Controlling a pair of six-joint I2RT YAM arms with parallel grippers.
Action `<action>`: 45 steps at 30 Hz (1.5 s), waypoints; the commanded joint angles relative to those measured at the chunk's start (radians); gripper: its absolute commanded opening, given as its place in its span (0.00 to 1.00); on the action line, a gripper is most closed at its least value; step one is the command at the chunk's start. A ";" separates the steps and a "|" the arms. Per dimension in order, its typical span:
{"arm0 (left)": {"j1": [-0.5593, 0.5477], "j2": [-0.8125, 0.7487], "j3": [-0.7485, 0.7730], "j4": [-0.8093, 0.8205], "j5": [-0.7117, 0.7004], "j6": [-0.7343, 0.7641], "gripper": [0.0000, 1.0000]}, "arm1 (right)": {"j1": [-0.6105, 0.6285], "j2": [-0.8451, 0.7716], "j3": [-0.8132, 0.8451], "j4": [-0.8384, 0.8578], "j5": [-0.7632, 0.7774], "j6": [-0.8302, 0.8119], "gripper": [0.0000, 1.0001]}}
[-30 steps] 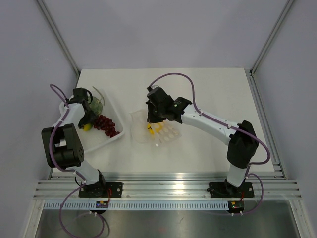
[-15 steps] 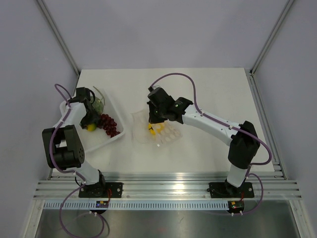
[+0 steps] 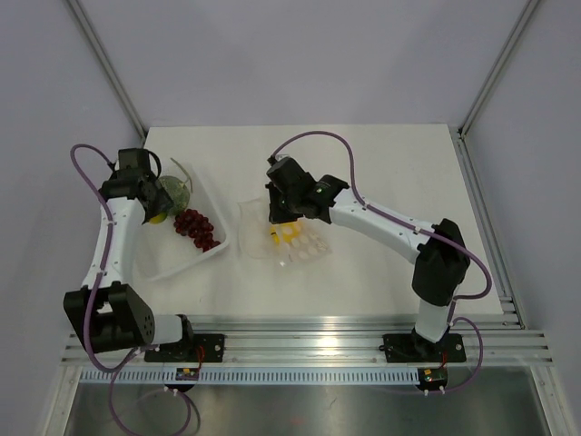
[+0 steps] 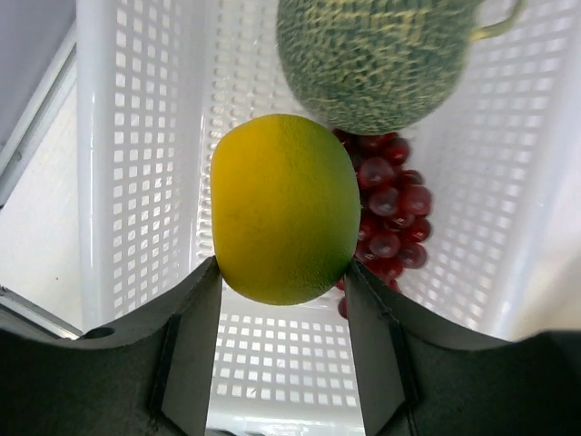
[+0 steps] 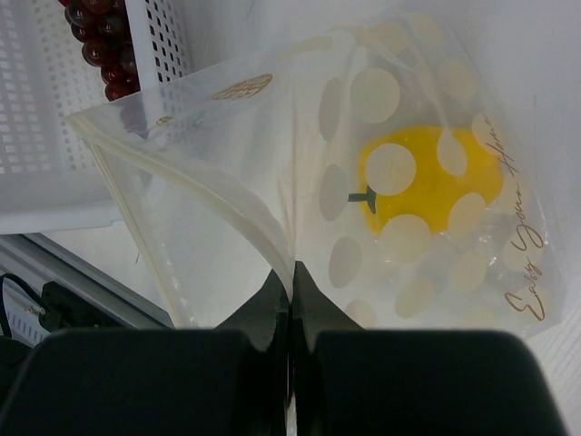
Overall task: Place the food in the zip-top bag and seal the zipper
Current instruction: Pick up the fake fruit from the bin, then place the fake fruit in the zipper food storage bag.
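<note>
My left gripper [image 4: 281, 268] is shut on a yellow-green round fruit [image 4: 284, 209] and holds it above the white tray [image 4: 136, 163]; the fruit also shows in the top view [image 3: 159, 216]. The grey-green netted fruit [image 4: 377, 59] with a thin stem lies in the tray just beyond it. My right gripper [image 5: 291, 268] is shut on the upper mouth edge of the dotted clear bag [image 5: 300, 154] and holds the mouth open toward the tray. The pale zipper strip [image 5: 209, 186] runs along that edge. A yellow fruit [image 5: 427, 191] lies inside the bag [image 3: 295, 243].
A bunch of dark red grapes [image 4: 390, 227] lies in the tray beside the grey-green fruit. The tray [image 3: 168, 263] stands at the table's left, a short gap from the bag. The table's left edge is near my left arm.
My left gripper has risen from the tray floor with the yellow-green fruit in it, and the left arm has unfolded upward. The right gripper has stayed on the bag's edge.
</note>
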 commanded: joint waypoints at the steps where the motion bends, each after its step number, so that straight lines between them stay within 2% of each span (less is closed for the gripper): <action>1: -0.040 -0.086 0.065 -0.017 0.023 0.033 0.29 | 0.002 0.010 0.064 0.003 0.002 -0.003 0.01; 6: -0.076 -0.152 0.076 -0.020 0.072 0.057 0.30 | 0.002 0.021 0.112 -0.010 0.005 0.025 0.01; 13: -0.133 -0.198 0.083 -0.017 0.293 0.109 0.32 | 0.002 0.134 0.280 -0.094 0.031 0.040 0.01; 16: -0.178 -0.221 0.082 -0.012 0.321 0.116 0.33 | 0.002 0.183 0.345 -0.125 0.040 0.057 0.00; 28: -0.234 -0.333 0.037 -0.009 0.511 0.132 0.34 | 0.002 0.278 0.478 -0.200 0.065 0.102 0.01; 33: -0.259 -0.330 -0.038 0.092 0.698 0.085 0.35 | 0.000 0.266 0.480 -0.186 0.026 0.122 0.01; 38: -0.337 -0.280 -0.082 0.167 0.695 0.030 0.35 | 0.006 0.242 0.454 -0.180 0.032 0.138 0.01; 42: -0.371 -0.232 -0.102 0.193 0.632 0.017 0.35 | 0.006 0.188 0.405 -0.140 -0.015 0.160 0.01; 43: -0.374 -0.226 -0.117 0.202 0.631 0.011 0.37 | 0.006 0.174 0.377 -0.132 -0.026 0.161 0.01; 45: -0.388 -0.205 -0.128 0.222 0.634 0.008 0.52 | 0.005 0.128 0.339 -0.100 -0.034 0.175 0.01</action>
